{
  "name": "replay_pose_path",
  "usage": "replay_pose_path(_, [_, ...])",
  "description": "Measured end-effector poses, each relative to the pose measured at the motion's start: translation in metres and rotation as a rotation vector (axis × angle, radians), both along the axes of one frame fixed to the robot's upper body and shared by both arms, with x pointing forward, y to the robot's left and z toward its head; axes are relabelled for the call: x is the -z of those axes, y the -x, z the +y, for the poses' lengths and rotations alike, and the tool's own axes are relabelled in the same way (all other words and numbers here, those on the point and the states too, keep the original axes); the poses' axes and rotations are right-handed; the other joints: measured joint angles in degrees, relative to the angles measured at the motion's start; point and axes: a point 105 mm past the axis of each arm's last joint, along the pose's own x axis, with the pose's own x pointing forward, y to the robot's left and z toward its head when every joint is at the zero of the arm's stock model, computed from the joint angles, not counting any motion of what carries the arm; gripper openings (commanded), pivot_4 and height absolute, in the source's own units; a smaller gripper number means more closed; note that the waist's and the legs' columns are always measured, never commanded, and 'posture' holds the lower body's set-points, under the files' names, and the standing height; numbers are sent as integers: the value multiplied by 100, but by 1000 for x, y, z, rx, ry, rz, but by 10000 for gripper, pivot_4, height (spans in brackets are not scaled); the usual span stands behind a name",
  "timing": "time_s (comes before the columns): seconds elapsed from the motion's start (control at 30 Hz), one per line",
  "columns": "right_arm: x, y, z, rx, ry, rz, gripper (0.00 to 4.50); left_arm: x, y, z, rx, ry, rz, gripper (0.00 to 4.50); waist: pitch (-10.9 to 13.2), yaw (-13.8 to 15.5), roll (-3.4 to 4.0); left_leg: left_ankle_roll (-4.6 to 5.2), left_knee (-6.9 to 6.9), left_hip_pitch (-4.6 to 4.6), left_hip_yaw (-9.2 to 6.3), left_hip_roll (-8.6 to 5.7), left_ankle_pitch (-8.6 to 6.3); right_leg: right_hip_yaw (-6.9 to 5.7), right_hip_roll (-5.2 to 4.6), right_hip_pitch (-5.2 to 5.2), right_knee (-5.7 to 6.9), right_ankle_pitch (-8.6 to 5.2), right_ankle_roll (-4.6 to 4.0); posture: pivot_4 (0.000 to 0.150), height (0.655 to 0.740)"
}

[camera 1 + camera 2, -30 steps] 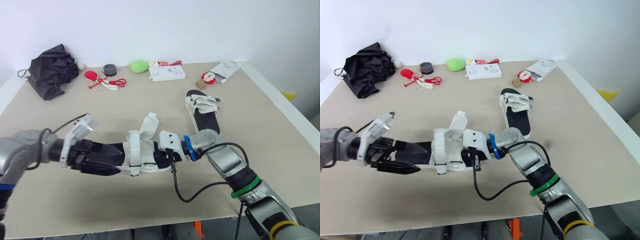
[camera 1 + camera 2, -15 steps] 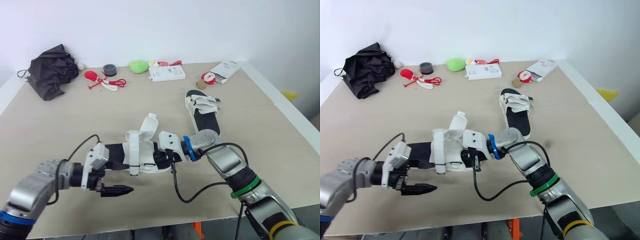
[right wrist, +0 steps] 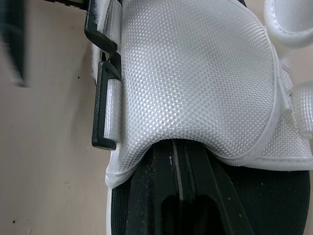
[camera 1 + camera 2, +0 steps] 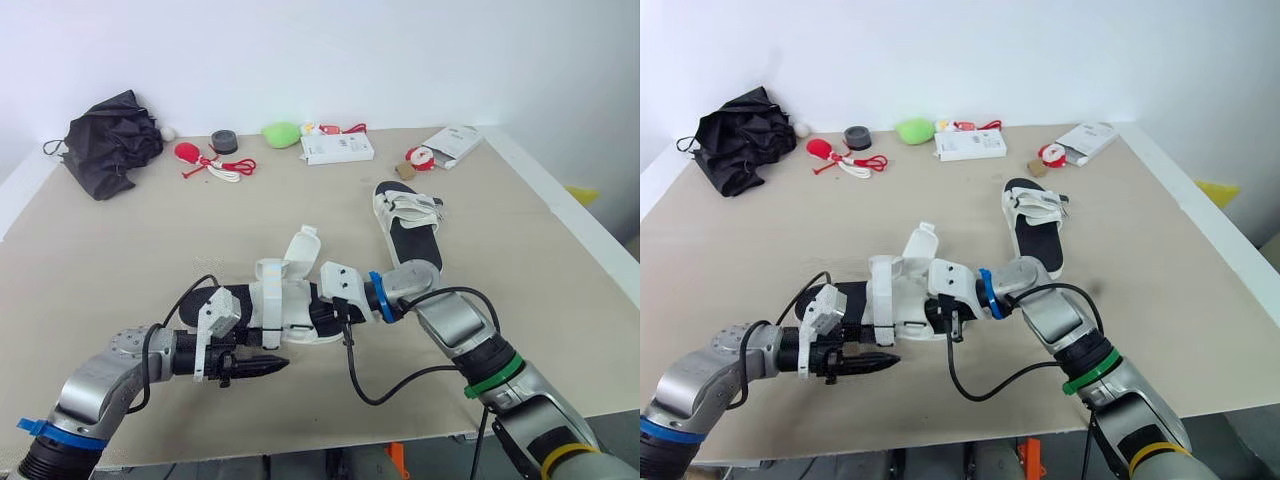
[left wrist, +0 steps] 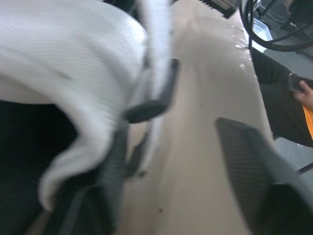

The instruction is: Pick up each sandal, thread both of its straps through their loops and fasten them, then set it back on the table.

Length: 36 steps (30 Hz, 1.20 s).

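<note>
With the near sandal [image 4: 285, 305] only partly threaded, the right gripper [image 4: 318, 308], whose grip I cannot tell, reaches into it, and the open left gripper [image 4: 270, 365] beside the black loop [image 3: 104, 105] should next pinch the raised strap [image 4: 300, 248].

Near sandal [image 4: 283, 305] (white flap raised) — far sandal [image 4: 408, 228] lies flat.

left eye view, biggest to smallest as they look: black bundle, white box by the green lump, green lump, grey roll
1. black bundle
2. white box
3. green lump
4. grey roll
All sit near the table's far edge, so distance barely skews this.
</note>
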Motion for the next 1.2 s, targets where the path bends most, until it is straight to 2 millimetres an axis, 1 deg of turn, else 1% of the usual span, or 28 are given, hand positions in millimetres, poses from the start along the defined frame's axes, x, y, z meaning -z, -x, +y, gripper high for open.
replay_pose_path(0.03, [0,1,1,-6,0,0,0,0,0,0,-1,0,7,13325,0,0,-1,0,0,-1,2,0,0,1,4,2,0,0,0,1500,7400])
replay_pose_path(0.1, [-1,3,1,-18,0,0,0,1,0,1,-8,-9,21,3001,-1,-1,-1,-8,-5,-7,5,-2,-5,8,16,-3,0,1,3,1500,7400])
replay_pose_path(0.13, [-1,3,2,-19,0,0,0,1,-1,1,-9,-10,22,3001,0,-1,-1,-9,-5,-7,5,-3,-6,9,19,-3,0,2,5,1500,7400])
replay_pose_path(0.17, [-1,3,2,-21,0,0,0,3,0,3,-9,-26,38,1142,-1,-2,-2,-13,-5,-7,7,-5,-9,11,27,-5,0,7,13,1500,7400])
replay_pose_path(0.3, [-1,3,2,-20,-1,-1,0,8,9,8,26,-74,95,1142,0,-2,-2,-14,-5,-8,7,-2,-10,12,26,-10,0,-7,-10,1500,7400])
replay_pose_path(0.4, [-1,3,3,-21,-1,-1,0,2,20,10,86,-64,162,1142,0,-3,-2,-17,-5,-8,6,-1,-11,10,25,-10,-1,-9,-13,1500,7400])
replay_pose_path(0.47, [-1,3,3,-22,0,-1,0,-3,32,11,147,-63,226,1142,0,-5,-3,-21,-6,-8,7,-1,-14,10,27,-12,-1,-11,-14,1500,7400])
replay_pose_path(0.5, [-2,3,2,-22,0,-1,0,-12,42,13,214,-69,286,1142,3,-5,-6,-22,-6,-9,6,0,-14,10,27,-13,-1,-12,-16,1500,7400])
replay_pose_path(0.53, [-1,3,2,-21,1,-1,0,-18,44,12,236,-59,292,1142,3,-5,-8,-21,-5,-8,1,1,-14,8,28,-13,-1,-13,-17,1500,7400])
replay_pose_path(0.57, [-1,2,1,-19,2,-1,0,-27,45,9,258,-36,294,1142,4,-4,-8,-21,-4,-8,0,0,-14,7,28,-11,-1,-13,-17,1500,7400])
replay_pose_path(0.6, [-1,2,0,-15,3,-1,0,-47,44,1,302,33,307,1142,5,-1,-10,-21,-4,-8,-3,0,-13,6,28,-11,-1,-13,-17,1500,7400])
replay_pose_path(0.7, [-2,2,2,-16,1,-3,0,-76,44,-11,353,121,308,1142,13,-4,-24,-18,1,-8,-12,-5,-11,8,29,-2,-1,-10,-12,1500,7400])
replay_pose_path(0.77, [-2,3,3,-24,0,-1,0,-78,47,-12,355,128,337,1142,13,-19,-20,-20,-4,-3,-6,-14,-13,21,37,0,-1,-9,-8,1500,7400])
replay_pose_path(0.8, [-2,3,3,-27,0,0,0,-79,47,-13,354,136,349,1142,13,-19,-22,-21,-5,-5,-6,-14,-14,27,37,-1,-1,-1,11,1500,7400])
replay_pose_path(0.83, [-2,4,2,-30,2,2,0,-83,46,-18,343,181,367,1142,10,-15,-34,-28,-3,-6,-9,-13,-18,30,41,2,-1,2,24,1500,7400])
replay_pose_path(0.9, [-2,3,2,-21,0,-1,0,-86,29,-22,252,216,353,1142,13,-14,-39,-28,2,-5,-10,-13,-17,32,44,3,-1,6,29,1500,7400])
replay_pose_path(0.93, [-2,3,2,-21,0,-1,0,-86,28,-22,251,217,353,1142,13,-13,-39,-27,2,-4,-10,-13,-17,31,44,4,-1,6,29,1500,7400])
replay_pose_path(0.97, [-1,2,0,-13,4,3,0,-82,6,-22,130,255,368,1142,9,-10,-32,-27,4,11,-12,-16,-17,32,43,18,-1,5,29,1500,7400])
replay_pose_path(1.0, [-1,1,0,-12,6,2,0,-76,-10,-20,36,290,393,1142,11,-6,-34,-25,7,18,-14,-16,-16,31,42,25,1,5,28,1500,7400])
replay_pose_path(1.07, [-1,2,1,-12,3,1,0,-57,-28,-17,-104,311,484,1142,15,-7,-44,-25,9,15,-18,-14,-15,32,44,25,0,8,33,1500,7400])
replay_pose_path(1.13, [-1,2,1,-13,3,3,0,-49,-33,-19,-147,335,533,1142,13,-7,-46,-26,9,16,-15,-14,-16,36,42,25,0,10,35,1500,7400])
replay_pose_path(1.2, [-1,2,1,-12,3,3,0,-48,-37,-21,-174,369,569,1142,9,-7,-54,-26,9,16,-15,-15,-16,38,40,27,0,11,37,1500,7400])
